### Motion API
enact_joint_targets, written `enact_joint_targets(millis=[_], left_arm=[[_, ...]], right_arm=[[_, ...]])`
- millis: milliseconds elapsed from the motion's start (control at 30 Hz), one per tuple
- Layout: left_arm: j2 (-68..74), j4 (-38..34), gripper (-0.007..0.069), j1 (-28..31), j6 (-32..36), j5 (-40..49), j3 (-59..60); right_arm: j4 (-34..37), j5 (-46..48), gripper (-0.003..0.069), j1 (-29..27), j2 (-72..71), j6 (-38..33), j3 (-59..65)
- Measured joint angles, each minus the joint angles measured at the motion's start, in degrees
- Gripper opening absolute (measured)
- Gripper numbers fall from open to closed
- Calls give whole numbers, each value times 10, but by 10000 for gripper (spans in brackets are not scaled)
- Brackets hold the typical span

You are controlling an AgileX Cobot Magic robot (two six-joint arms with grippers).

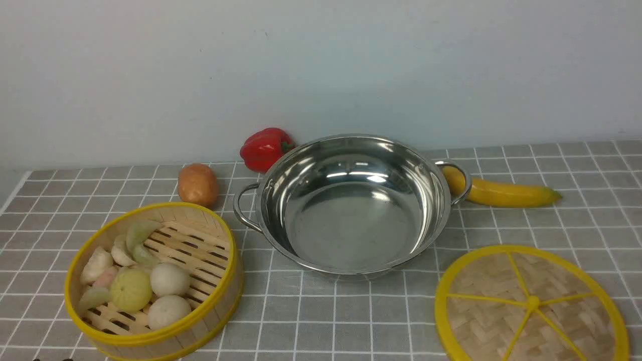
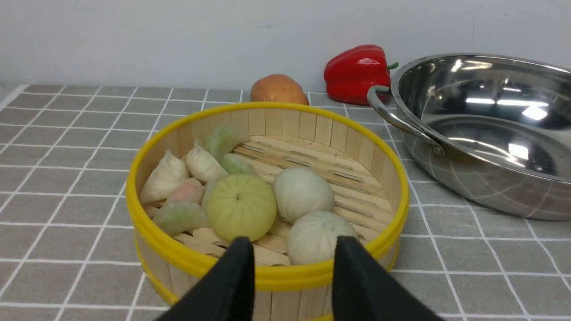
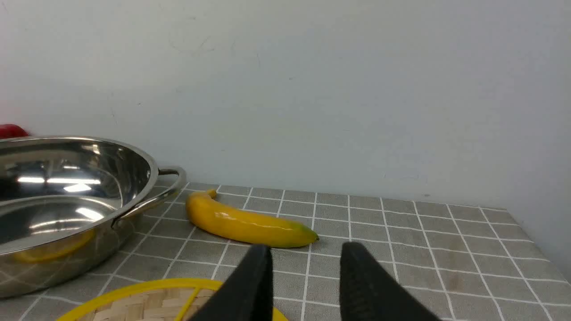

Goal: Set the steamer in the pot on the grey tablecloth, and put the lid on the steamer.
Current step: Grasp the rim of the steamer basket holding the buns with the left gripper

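At R front, lid (image 1: 533,303) on cloth (image 1: 351,321), near edge cut off. Steamer (image 1: 155,281) L of pot (image 1: 353,205), w/ food inside. L tool (image 2: 294,258) & R tool (image 3: 307,249): fingers apart, blurry, bases out of frame. Pot hides part of banana (image 1: 506,193).

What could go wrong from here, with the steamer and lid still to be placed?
The round yellow-rimmed bamboo steamer holds loose food, including two whitish round pieces, which could roll or spill if it is lifted tilted.
The shiny stainless-steel pot has a loop handle facing the steamer; a low carry might snag it.
The flat woven-bamboo lid with yellow spokes lies low on the grey gridded cloth, so the right pincer may struggle to get under its rim.
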Motion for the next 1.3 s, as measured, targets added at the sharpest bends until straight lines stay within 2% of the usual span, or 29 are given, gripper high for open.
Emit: enact_joint_targets(millis=[967, 1033, 1133, 1200, 1233, 1300], left_arm=[[0, 0, 243, 0, 21, 0, 0], [0, -19, 243, 0, 13, -1, 0], [0, -90, 243, 0, -26, -10, 0], [0, -167, 243, 0, -60, -17, 0], [0, -167, 243, 0, -63, -18, 0], [0, -248, 243, 0, -92, -20, 0]], right_arm=[[0, 0, 240, 0, 0, 0, 0], [3, -1, 240, 0, 0, 1, 0], [56, -18, 240, 0, 0, 35, 0], [140, -45, 240, 0, 0, 83, 0], [148, -50, 240, 0, 0, 95, 0], [251, -73, 240, 0, 0, 159, 0]])
